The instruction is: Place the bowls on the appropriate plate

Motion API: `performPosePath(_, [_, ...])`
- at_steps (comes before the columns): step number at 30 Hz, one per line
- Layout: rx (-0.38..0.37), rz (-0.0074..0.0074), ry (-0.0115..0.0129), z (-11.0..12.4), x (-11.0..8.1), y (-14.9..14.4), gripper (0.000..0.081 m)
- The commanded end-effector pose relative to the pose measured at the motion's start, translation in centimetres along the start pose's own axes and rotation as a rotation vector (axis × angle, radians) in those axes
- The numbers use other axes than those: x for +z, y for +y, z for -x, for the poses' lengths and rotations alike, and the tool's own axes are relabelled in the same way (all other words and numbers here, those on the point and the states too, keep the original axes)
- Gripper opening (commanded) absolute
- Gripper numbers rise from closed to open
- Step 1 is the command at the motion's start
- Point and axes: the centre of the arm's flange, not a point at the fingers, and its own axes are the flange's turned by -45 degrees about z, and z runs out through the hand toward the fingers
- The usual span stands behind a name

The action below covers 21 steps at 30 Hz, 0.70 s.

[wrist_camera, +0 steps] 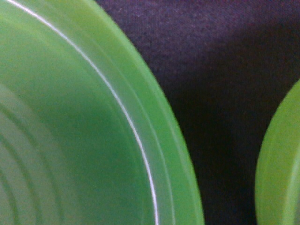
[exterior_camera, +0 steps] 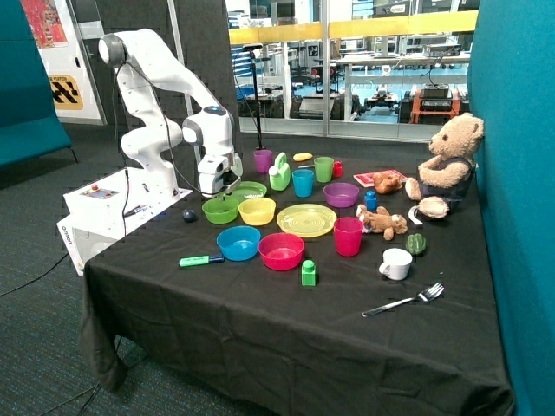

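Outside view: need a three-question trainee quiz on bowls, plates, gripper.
1. True or false: the green bowl already sits on the green plate.
2. Which is nearest the gripper? A green bowl, B fork, C white cup.
3. Fill in: the yellow bowl stands between the green bowl and the ____.

Key: 1 false, it stands on the cloth in front of the plate. 2 A. 3 yellow plate.
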Motion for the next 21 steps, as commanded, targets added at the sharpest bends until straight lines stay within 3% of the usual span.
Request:
performPosePath(1, [-0.004,-0.0035,0.0005,-0.34,0.76,0.0,0.0344])
performPosePath(15, [-0.011,-0.0035,0.0005,-0.73,1.19,-0.24,0.026])
performPosePath(18, [-0.01,-0.0035,0.0005,-0.69,1.28,-0.2,0.0049])
performPosePath(21, [-0.004,-0.0035,0.0005,-0.63,1.3,-0.18,0.0006])
